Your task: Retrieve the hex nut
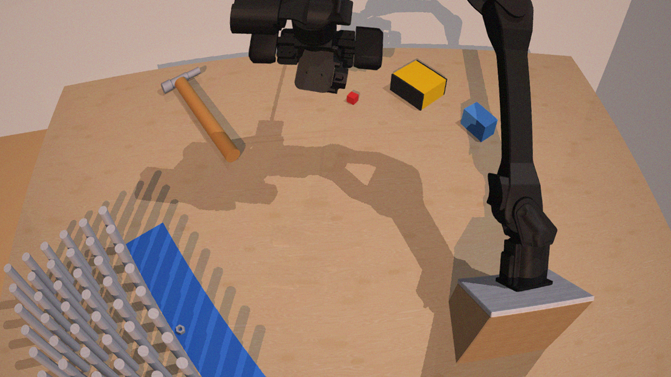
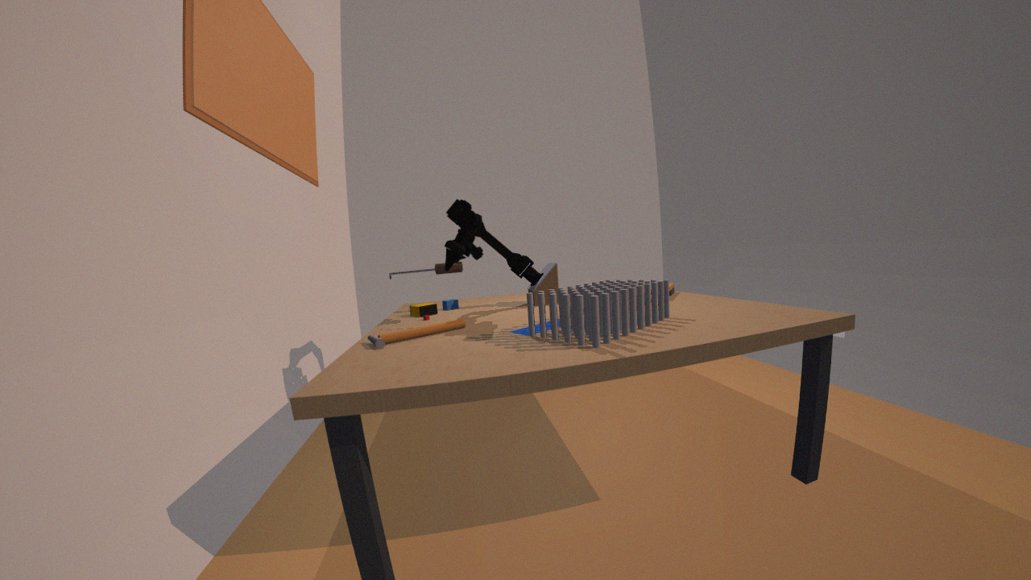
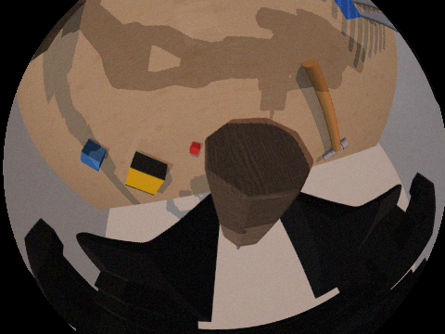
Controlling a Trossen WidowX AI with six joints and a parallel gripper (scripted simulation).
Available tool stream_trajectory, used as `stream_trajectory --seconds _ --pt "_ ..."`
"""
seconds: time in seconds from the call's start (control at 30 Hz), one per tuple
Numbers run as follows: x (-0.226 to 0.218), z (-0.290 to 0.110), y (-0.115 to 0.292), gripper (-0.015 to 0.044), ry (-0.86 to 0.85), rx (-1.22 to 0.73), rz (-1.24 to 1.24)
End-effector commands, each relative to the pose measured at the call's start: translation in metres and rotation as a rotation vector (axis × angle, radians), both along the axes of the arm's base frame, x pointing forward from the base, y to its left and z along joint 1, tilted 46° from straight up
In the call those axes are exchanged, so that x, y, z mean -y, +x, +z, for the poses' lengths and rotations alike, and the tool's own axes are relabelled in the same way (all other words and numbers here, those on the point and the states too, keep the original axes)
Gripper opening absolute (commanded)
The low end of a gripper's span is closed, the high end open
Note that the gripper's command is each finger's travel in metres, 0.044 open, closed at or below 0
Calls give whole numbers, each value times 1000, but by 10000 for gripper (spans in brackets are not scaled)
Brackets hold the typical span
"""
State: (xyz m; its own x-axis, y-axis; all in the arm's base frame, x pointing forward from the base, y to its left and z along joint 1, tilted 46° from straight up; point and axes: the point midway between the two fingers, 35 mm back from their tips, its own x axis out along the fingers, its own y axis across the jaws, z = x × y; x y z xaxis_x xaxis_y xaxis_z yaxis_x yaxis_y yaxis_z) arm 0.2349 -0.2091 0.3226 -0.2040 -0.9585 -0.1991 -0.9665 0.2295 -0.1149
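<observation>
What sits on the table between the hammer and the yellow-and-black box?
A small red cube lies between the hammer and the box, clearest in the top view.

Black jointed arm [image 1: 513, 89], blocky links, black pincer [image 3: 256, 254].

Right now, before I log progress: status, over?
Tool shut on hook pick, held aloft, level. Hex nut on blue taped strip, beside front spacers. Hammer lies well away from field.

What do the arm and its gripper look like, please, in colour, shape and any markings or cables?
The arm is matte black throughout, built of slim rounded links with bulkier blocky joint housings. Its foot stands on a grey-topped wooden block. The gripper is equally black and chunky. No cables, labels or markings show.
</observation>
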Motion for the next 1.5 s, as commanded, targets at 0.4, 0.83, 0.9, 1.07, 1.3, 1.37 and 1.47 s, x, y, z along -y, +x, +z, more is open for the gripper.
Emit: stream_trajectory --seconds 0.4,0.83,0.9,1.07,1.3,1.37,1.47 --pt "3 1 1 0 -6 -47 1" --pt "8 -6 3 0 3 -45 -4" --pt "9 -7 3 0 4 -44 -5" --pt "11 -9 3 0 8 -44 -7" --pt "13 -13 4 0 12 -43 -9" --pt "14 -14 4 0 13 -42 -10" --pt "15 -16 5 0 15 -42 -11"
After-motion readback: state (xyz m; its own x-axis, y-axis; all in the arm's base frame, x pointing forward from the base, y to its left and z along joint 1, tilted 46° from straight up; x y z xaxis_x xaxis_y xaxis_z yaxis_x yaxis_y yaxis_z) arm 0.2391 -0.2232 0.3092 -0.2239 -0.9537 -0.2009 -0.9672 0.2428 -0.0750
